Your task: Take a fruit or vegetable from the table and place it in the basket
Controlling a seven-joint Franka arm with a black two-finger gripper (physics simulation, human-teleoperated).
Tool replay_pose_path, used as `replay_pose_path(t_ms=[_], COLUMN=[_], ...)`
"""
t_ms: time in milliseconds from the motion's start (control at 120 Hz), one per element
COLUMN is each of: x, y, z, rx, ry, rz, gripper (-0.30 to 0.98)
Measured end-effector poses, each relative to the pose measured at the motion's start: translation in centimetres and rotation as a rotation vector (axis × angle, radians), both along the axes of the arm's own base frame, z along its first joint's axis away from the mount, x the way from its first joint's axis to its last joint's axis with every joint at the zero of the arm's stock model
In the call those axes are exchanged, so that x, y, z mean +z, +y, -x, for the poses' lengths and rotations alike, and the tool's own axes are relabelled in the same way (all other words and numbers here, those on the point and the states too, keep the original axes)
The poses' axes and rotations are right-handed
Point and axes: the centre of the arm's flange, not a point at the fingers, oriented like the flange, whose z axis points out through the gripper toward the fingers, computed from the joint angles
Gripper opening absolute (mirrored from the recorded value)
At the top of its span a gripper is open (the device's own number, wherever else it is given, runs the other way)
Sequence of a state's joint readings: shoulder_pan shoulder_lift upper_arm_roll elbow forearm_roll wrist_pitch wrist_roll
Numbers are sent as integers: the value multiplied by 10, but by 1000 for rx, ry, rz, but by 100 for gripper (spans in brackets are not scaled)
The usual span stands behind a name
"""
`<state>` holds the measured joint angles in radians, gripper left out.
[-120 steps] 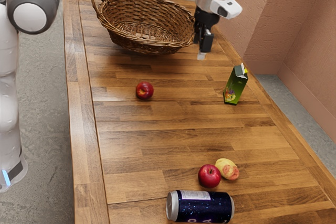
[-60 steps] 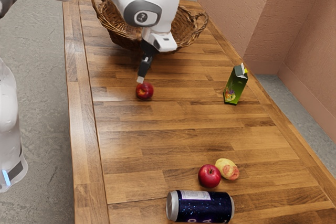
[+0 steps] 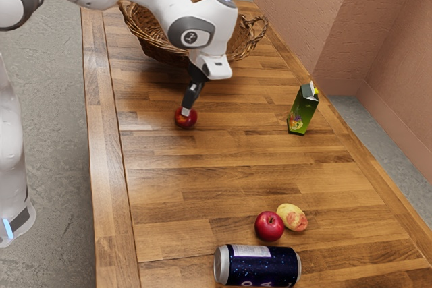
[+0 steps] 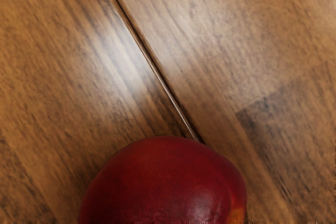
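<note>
Red fruit (image 3: 190, 121) on the counter (image 3: 209, 173), right at the tool's (image 3: 185, 112) tip; can't tell if the tool is apart or clamped on it. Basket (image 3: 150, 42) near the tool, carton (image 3: 302, 112) well apart from it; apple (image 3: 269, 226), yellow-red fruit (image 3: 293, 216) and can (image 3: 260, 266) farther off, opposite side from basket.

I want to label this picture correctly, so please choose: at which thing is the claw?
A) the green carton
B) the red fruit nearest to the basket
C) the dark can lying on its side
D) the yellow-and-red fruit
B: the claw is down at the red fruit nearest the basket, and that fruit looms large in the wrist view.
</note>
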<state>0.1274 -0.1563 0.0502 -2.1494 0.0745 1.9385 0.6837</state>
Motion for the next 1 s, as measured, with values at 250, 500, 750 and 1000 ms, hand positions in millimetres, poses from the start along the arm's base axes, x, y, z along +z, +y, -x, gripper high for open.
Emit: replay_pose_path(t_ms=[250, 500, 750, 1000], x=[-8, -20, -33, -40], y=[14, 13, 13, 13], z=[8, 5, 1, -1], rx=[1, -19, -30, -34], ry=[11, 26, 41, 50], rz=[7, 11, 15, 21], gripper=[69, 69, 69, 55])
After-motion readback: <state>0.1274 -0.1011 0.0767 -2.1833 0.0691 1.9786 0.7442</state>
